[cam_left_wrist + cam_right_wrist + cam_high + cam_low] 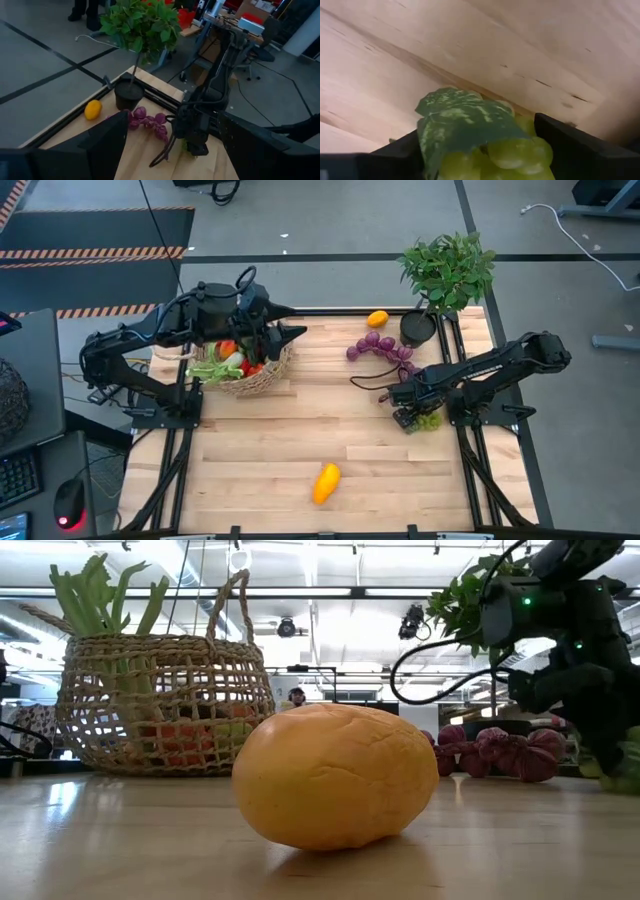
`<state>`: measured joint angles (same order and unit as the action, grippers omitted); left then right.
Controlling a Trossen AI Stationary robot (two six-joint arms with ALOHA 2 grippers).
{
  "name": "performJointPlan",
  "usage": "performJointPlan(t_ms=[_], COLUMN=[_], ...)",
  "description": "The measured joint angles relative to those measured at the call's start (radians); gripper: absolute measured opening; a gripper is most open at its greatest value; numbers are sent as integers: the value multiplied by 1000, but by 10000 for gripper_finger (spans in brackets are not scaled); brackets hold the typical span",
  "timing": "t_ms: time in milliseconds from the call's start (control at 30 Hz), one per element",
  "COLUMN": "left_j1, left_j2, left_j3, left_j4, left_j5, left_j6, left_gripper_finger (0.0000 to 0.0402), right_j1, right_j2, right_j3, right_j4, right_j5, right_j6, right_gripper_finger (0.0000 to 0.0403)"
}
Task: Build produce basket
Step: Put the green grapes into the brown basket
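Wooden table [300, 430]: basket [255, 375] at 10 o'clock under spread left gripper [285, 330]. Right gripper [480, 150], at 3 o'clock, straddles green grapes [510, 152], apparently not yet clamped.

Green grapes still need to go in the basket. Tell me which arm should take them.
Right. The right gripper is already down at the green grapes, its fingers straddling the bunch in its wrist view. The left gripper hovers open over the basket, across the table.
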<state>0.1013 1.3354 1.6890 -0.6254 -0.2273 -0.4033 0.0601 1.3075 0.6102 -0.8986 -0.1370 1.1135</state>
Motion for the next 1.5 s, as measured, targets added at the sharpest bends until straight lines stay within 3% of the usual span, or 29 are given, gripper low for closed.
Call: performJointPlan(t_ms=[500,833,1067,1267,1500], left_j1=[9,8,8,8,9], left_j2=[0,0,0,-24,-11], left_j3=[0,0,0,1,2], left_j4=[1,1,0,2,-23], left_j5=[-80,-80,-81,-80,-51], left_j6=[7,56,135,161,-29], left_gripper_finger=[313,313,313,314,314], right_j1=[0,-22,-65,-133,-212], right_j2=[0,-1,-1,-2,0], right_j3=[127,356,528,577,579], right_j4=[1,27,304,606,857], right_j5=[15,100,220,275,239], right_j6=[-72,-88,-119,-150,-198], right_gripper_finger=[149,115,114,114,114])
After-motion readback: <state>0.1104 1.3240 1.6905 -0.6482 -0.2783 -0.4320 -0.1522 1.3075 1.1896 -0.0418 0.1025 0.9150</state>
